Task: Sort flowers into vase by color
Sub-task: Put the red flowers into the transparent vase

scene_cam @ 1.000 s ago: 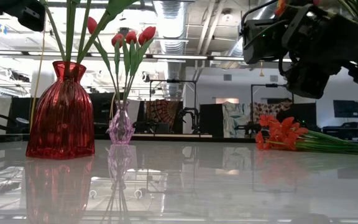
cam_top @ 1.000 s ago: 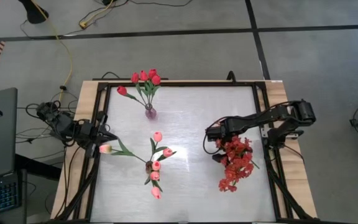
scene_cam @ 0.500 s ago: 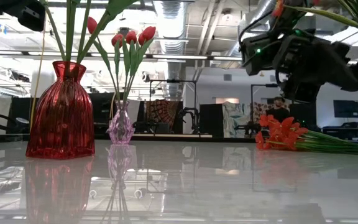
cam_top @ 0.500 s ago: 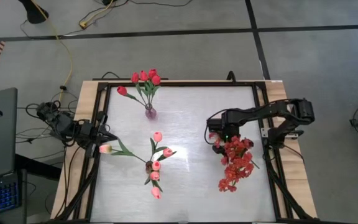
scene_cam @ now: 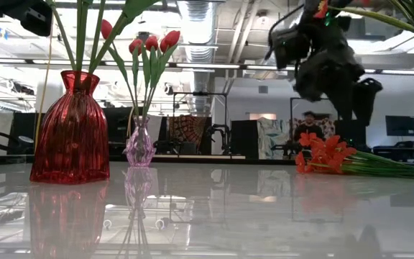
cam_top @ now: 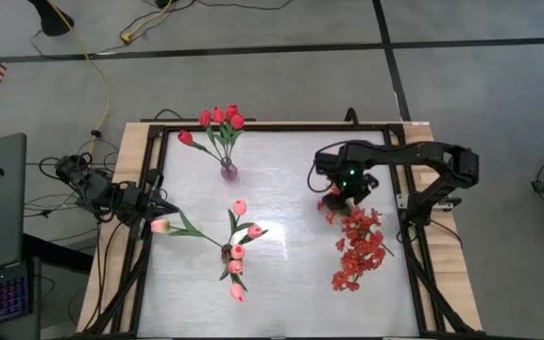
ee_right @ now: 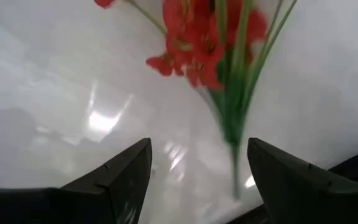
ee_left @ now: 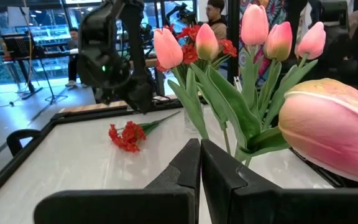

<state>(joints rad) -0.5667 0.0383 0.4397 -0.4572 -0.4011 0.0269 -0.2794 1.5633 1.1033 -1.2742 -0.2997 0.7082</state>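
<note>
Right gripper (cam_top: 333,181) hangs above the glossy white table (cam_top: 281,283), toward its right side, just beside the head end of the red blossom spray (cam_top: 357,247). Its fingers (ee_right: 120,171) are spread wide with nothing between them; the wrist view shows only blossoms and thin green stems beyond the tips. The spray lies flat on the table: clusters of small red-orange petals at the near end, a bundle of thin stems trailing toward the right edge in the low view.

Left gripper (ee_left: 199,163) is parked at the left table edge, its dark wedge-shaped fingers pressed tight together, gripping nothing. A fat pink tulip bud (ee_left: 334,127) sits close beside it.

Pink tulips (cam_top: 237,255) stand in a ribbed red glass vase (scene_cam: 70,129) near the table's centre, their stems splayed outward and their leaves broad. Red tulips (cam_top: 217,121) stand in a small, narrow-necked lilac glass vase (scene_cam: 140,144) toward the back. The tabletop is shiny enough to mirror both vases.
</note>
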